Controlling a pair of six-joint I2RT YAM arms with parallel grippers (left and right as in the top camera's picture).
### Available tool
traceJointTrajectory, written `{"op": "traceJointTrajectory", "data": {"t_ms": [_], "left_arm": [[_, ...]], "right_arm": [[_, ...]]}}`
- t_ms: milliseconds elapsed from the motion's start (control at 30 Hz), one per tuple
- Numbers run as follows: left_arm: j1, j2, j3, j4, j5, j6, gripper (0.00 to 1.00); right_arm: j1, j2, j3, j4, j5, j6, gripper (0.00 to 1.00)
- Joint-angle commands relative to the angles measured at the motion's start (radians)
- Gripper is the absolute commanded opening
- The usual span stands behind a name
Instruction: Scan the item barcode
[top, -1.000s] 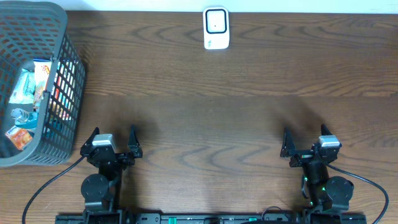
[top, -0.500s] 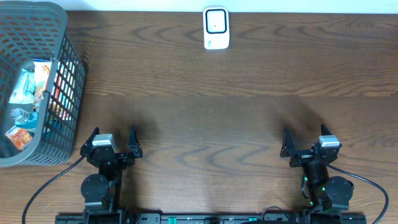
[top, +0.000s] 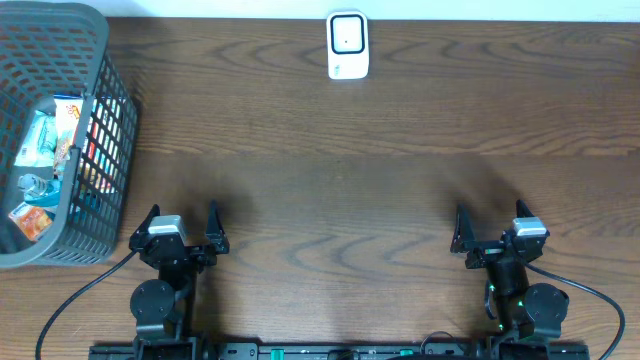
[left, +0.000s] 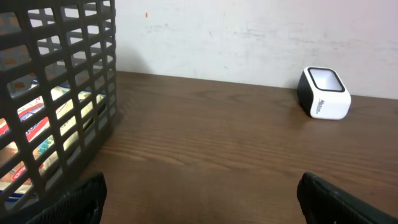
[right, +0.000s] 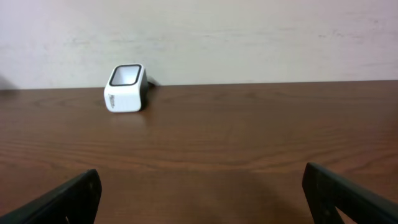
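Note:
A white barcode scanner (top: 347, 45) with a dark window stands at the far middle of the wooden table; it also shows in the left wrist view (left: 323, 93) and the right wrist view (right: 125, 88). Several packaged items (top: 45, 150) lie inside the dark mesh basket (top: 100, 190) at the left, seen through its wall (left: 62, 112) from the left wrist. My left gripper (top: 182, 230) rests open near the front left edge, with nothing between its fingers (left: 81, 199). My right gripper (top: 492, 232) rests open near the front right, fingers (right: 336, 193) wide apart and empty.
A pale wall runs behind the table's far edge. The basket stands just left of the left arm's base. Cables trail from both grippers toward the front edge.

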Motion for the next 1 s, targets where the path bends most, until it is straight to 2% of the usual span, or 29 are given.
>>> {"op": "traceJointTrajectory", "data": {"t_ms": [0,300,633,833,967], "left_arm": [[0.004,-0.008,-0.015,-0.036,0.002,-0.005,0.98],[0.004,-0.008,-0.015,-0.033,0.018,-0.019,0.98],[0.004,-0.008,0.069,-0.002,0.200,-0.063,0.98],[0.004,-0.004,0.217,-0.106,0.336,-0.097,0.98],[0.004,0.019,0.317,-0.204,0.367,-0.110,0.98]], "right_arm": [[0.007,-0.005,-0.002,-0.005,0.011,0.013,0.99],[0.007,-0.005,-0.002,-0.005,0.011,0.013,0.99],[0.007,-0.005,-0.002,-0.005,0.011,0.013,0.99],[0.007,-0.005,-0.002,-0.005,0.011,0.013,0.99],[0.007,-0.005,-0.002,-0.005,0.011,0.013,0.99]]}}
